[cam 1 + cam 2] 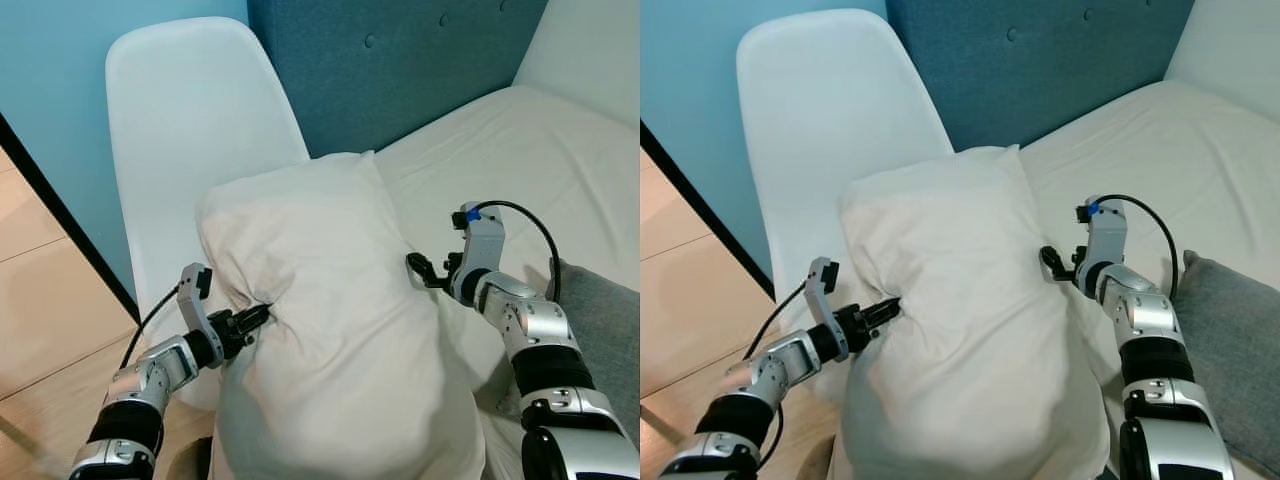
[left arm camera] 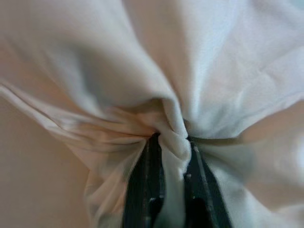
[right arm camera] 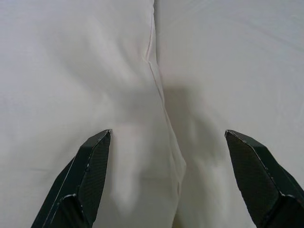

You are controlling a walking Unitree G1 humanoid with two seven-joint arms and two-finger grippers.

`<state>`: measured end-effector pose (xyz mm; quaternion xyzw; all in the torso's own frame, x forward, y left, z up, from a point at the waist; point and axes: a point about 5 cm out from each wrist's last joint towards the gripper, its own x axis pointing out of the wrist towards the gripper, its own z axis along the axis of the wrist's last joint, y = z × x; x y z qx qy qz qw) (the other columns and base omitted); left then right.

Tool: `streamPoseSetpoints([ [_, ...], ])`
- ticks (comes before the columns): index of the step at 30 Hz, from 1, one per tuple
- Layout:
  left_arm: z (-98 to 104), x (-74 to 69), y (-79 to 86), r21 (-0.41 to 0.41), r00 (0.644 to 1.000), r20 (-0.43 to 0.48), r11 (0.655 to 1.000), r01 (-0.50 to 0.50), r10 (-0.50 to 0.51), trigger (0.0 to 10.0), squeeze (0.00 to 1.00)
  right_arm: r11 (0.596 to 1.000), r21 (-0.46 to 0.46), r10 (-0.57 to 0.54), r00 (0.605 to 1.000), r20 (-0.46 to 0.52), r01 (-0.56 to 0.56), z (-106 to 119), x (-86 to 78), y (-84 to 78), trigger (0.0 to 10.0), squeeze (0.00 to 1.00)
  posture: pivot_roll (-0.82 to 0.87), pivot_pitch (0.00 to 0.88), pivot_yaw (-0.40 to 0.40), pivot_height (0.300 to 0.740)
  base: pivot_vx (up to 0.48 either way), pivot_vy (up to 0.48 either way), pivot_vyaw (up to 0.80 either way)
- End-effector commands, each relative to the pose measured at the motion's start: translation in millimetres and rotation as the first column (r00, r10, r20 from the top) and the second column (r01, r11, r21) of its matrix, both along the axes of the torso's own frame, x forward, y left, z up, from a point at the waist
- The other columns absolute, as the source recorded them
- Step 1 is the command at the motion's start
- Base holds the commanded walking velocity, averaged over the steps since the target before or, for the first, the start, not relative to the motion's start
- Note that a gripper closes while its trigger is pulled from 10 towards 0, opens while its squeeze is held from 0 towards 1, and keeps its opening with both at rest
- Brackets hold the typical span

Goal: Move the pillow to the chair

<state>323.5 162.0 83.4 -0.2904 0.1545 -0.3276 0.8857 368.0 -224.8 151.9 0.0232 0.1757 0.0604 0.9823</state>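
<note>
A big white pillow (image 1: 330,320) lies between my arms, its upper left part over the seat of the white chair (image 1: 190,120). My left gripper (image 1: 258,317) is shut on a bunched fold of the pillow's left side; in the left wrist view the cloth (image 2: 173,142) is pinched between the black fingers (image 2: 147,190). My right gripper (image 1: 418,268) stands open at the pillow's right edge. In the right wrist view its fingertips (image 3: 97,152) are spread wide before the pillow's seam (image 3: 159,95), holding nothing.
The white bed sheet (image 1: 540,150) lies at right, with a teal headboard (image 1: 400,60) behind and a grey cushion (image 1: 605,330) at the right edge. A light blue wall (image 1: 50,80) and wooden floor (image 1: 50,320) are at left.
</note>
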Motion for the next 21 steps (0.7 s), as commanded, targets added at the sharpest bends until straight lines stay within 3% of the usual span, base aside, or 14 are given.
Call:
streamPoseSetpoints([
  [1, 13.9, 4.3, -5.4, -0.027, 0.998, 0.058, 0.999, 0.037, -0.035, 0.0, 0.0, 1.0, 0.022, -0.007, 1.0, -0.009, 0.008, -3.2, -1.1, 0.5, 10.0, 0.0, -0.17, 0.189, -0.003, 0.571, 0.0, 0.0, 0.0],
  [4, 22.1, 7.6, -3.7, -0.013, 0.995, 0.091, 0.999, 0.035, -0.033, 0.0, 0.0, 1.0, 0.023, -0.008, 1.0, -0.009, 0.008, -3.4, -1.0, 1.1, 10.0, 0.0, -0.17, 0.189, -0.002, 0.571, 0.0, 0.0, 0.0],
  [5, 34.6, 16.0, 5.3, 0.066, 0.99, 0.141, 0.998, -0.012, 0.002, 0.0, 0.0, 1.0, 0.024, -0.01, 1.0, -0.008, 0.01, -3.2, -0.8, 1.3, 10.0, 0.0, -0.17, 0.188, -0.001, 0.571, 0.0, 0.0, 0.0],
  [6, 34.6, 16.0, 5.3, 0.066, 0.99, 0.141, 0.998, -0.012, 0.002, 0.0, 0.0, 1.0, 0.024, -0.01, 1.0, -0.008, 0.01, -3.2, -0.8, 1.3, 10.0, 0.0, -0.17, 0.188, -0.001, 0.571, 0.0, 0.0, 0.0],
  [8, 59.7, 30.3, 22.1, 0.199, 0.969, 0.241, 0.974, -0.112, 0.063, 0.0, 0.0, 1.0, 0.027, -0.014, 1.0, -0.005, 0.014, -2.4, 0.0, 1.2, 10.0, 0.0, -0.17, 0.186, 0.001, 0.571, 0.0, 0.0, 0.0],
  [9, 87.3, 41.5, 38.2, 0.299, 0.932, 0.346, 0.929, -0.219, 0.109, 0.0, 0.0, 0.999, 0.028, -0.02, 1.0, -0.001, 0.02, -1.3, 0.7, 0.3, 10.0, 0.0, -0.17, 0.184, 0.003, 0.571, 0.0, 0.0, 0.0],
  [12, 95.6, 44.0, 42.6, 0.322, 0.919, 0.375, 0.914, -0.249, 0.118, 0.0, 0.0, 0.999, 0.028, -0.022, 1.0, 0.0, 0.022, -1.0, 0.9, -0.1, 10.0, 0.0, -0.17, 0.184, 0.003, 0.571, 0.0, 0.0, 0.0],
  [13, 118.2, 49.7, 54.3, 0.439, 0.871, 0.482, 0.834, -0.335, 0.096, 0.0, 0.0, 0.999, 0.03, -0.028, 1.0, 0.003, 0.028, -0.4, 1.5, -0.4, 10.0, 0.0, -0.16, 0.18, 0.004, 0.571, 0.0, 0.0, 0.0],
  [15, 124.9, 50.9, 57.4, 0.468, 0.855, 0.512, 0.807, -0.36, 0.085, 0.0, 0.0, 0.999, 0.03, -0.03, 1.0, 0.004, 0.03, -0.3, 1.7, -0.5, 10.0, 0.0, -0.16, 0.18, 0.004, 0.571, 0.0, 0.0, 0.0],
  [17, 158.8, 55.9, 73.2, 0.573, 0.776, 0.63, 0.655, -0.493, 0.033, 0.0, 0.0, 0.999, 0.037, -0.035, 0.999, 0.008, 0.035, 0.2, 2.6, 0.0, 10.0, 0.0, -0.16, 0.173, 0.007, 0.571, 0.0, 0.0, 0.0],
  [18, 158.8, 55.9, 73.2, 0.573, 0.776, 0.63, 0.655, -0.493, 0.033, 0.0, 0.0, 0.999, 0.037, -0.035, 0.999, 0.008, 0.035, 0.2, 2.6, 0.0, 10.0, 0.0, -0.16, 0.173, 0.007, 0.571, 0.0, 0.0, 0.0],
  [19, 171.8, 56.8, 78.7, 0.596, 0.742, 0.671, 0.589, -0.546, 0.009, 0.0, 0.0, 0.999, 0.039, -0.037, 0.999, 0.009, 0.037, 0.3, 2.9, 0.2, 10.0, 0.0, -0.15, 0.173, 0.007, 0.571, 0.0, 0.0, 0.0],
  [20, 196.9, 55.8, 81.6, 0.624, 0.663, 0.742, 0.466, -0.628, -0.1, 0.0, 0.0, 0.998, 0.041, -0.039, 0.999, 0.01, 0.039, 0.4, 3.3, 0.5, 10.0, 0.0, -0.15, 0.169, 0.007, 0.571, 0.0, 0.0, 0.0],
  [21, 196.9, 55.8, 81.6, 0.624, 0.663, 0.742, 0.466, -0.628, -0.1, 0.0, 0.0, 0.998, 0.041, -0.039, 0.999, 0.01, 0.039, 0.4, 3.3, 0.5, 10.0, 0.0, -0.15, 0.169, 0.007, 0.571, 0.0, 0.0, 0.0],
])
